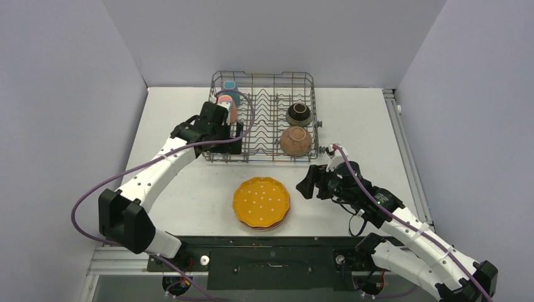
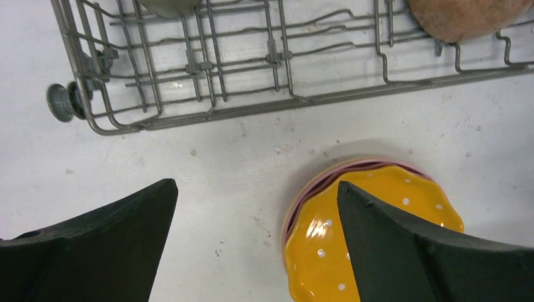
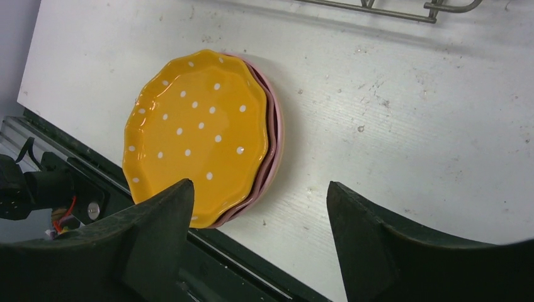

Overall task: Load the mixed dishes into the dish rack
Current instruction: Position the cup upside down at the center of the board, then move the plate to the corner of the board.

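While the dotted orange plate tops pink plates at 6 o'clock, left tool and right tool gape; only overhead shows the dark bowl.

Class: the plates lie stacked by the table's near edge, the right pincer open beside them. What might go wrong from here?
1. The orange plate rests offset on the pink plates; lifting its rim may drag those beneath.
2. Both lie near the table's front edge; a nudge from the right pincer might slide them off.

Top plate orange-yellow, white dots; lower plates pink; rack grey.
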You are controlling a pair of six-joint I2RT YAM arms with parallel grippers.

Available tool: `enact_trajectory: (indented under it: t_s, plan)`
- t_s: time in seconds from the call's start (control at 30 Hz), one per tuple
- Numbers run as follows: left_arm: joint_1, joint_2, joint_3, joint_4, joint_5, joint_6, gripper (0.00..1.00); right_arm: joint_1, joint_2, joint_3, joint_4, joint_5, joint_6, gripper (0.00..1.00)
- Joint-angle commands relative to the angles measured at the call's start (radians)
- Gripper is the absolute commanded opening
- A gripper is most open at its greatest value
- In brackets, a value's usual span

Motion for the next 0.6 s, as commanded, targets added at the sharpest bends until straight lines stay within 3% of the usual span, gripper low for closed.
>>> enact_trajectory:
  t_s: [0.0, 0.27, 0.57]
  plan:
    - [-0.02, -0.092, -0.084, 0.06, 0.077, -0.058, 0.96, -0.005, 0.032, 0.023, -0.012, 0.017, 0.042, 0.72]
    - [-0.024, -0.231, -0.286, 0.136, 0.201, -0.154, 0.96, 0.005, 0.083, -0.014, 0.026, 0.015, 0.094, 0.7]
    - [-0.024, -0.267, -0.441, 0.248, 0.311, -0.247, 0.96, 0.043, 0.163, -0.055, 0.117, -0.006, 0.146, 0.72]
